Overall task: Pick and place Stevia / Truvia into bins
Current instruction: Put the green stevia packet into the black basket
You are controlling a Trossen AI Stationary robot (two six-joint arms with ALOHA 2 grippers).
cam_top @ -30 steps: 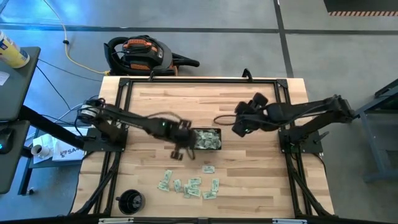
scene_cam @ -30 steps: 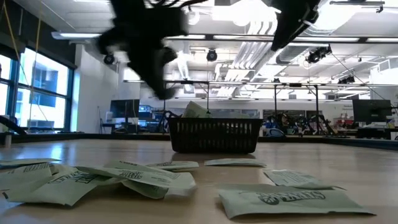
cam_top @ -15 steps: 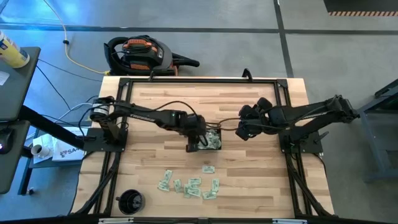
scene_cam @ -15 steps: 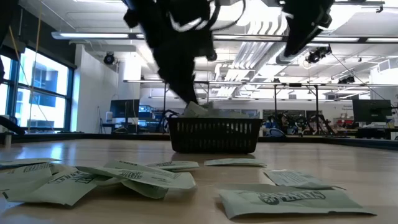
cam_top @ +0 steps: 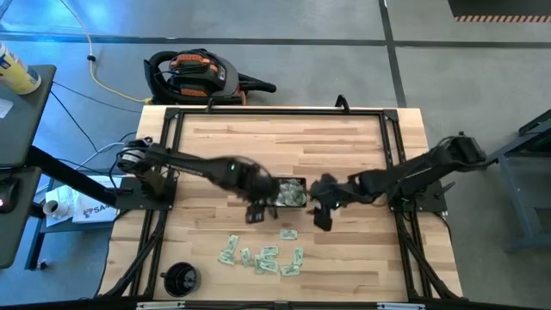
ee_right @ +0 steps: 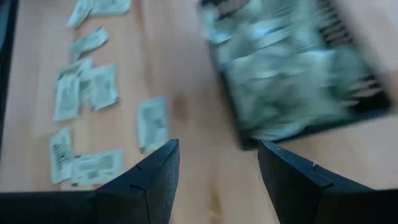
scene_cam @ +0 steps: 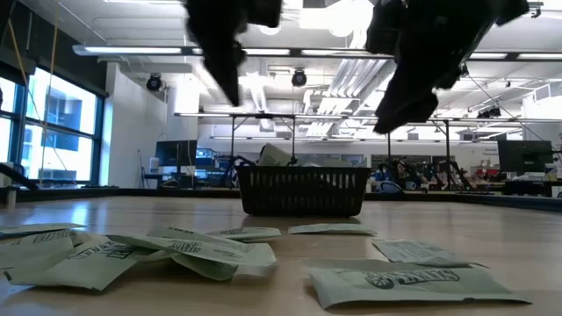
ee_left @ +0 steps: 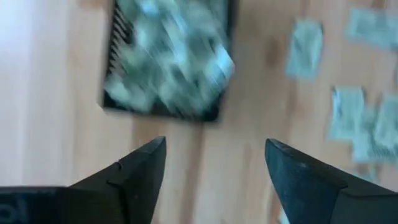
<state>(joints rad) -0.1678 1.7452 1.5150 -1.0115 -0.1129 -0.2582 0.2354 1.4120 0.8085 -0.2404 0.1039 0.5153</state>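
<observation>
The bin [cam_top: 290,193], a small black mesh tray, stands mid-table, heaped with pale green Stevia sachets [ee_left: 168,62]. Several more sachets [cam_top: 263,257] lie flat on the wood nearer the front edge, one of them [cam_top: 288,233] alone just in front of the bin. My left gripper [cam_top: 256,215] hangs open above the table at the bin's near left corner, with nothing between its fingers [ee_left: 214,149]. My right gripper [cam_top: 323,220] hangs open just right of the bin's near side, also empty [ee_right: 217,149]. Both are clear of the bin in the low view [scene_cam: 303,189].
A round black cup-like object [cam_top: 181,277] stands at the table's near left corner. A black metal frame [cam_top: 258,112] runs around the tabletop. Bare wood lies left and far of the bin. The loose sachets [scene_cam: 193,246] fill the near middle.
My left gripper swung over the bin's near left corner, then came back off it toward the near left and rose. My right gripper came down from the far right of the bin toward the near edge and tipped its fingers downward. The loose sachets have not moved.
</observation>
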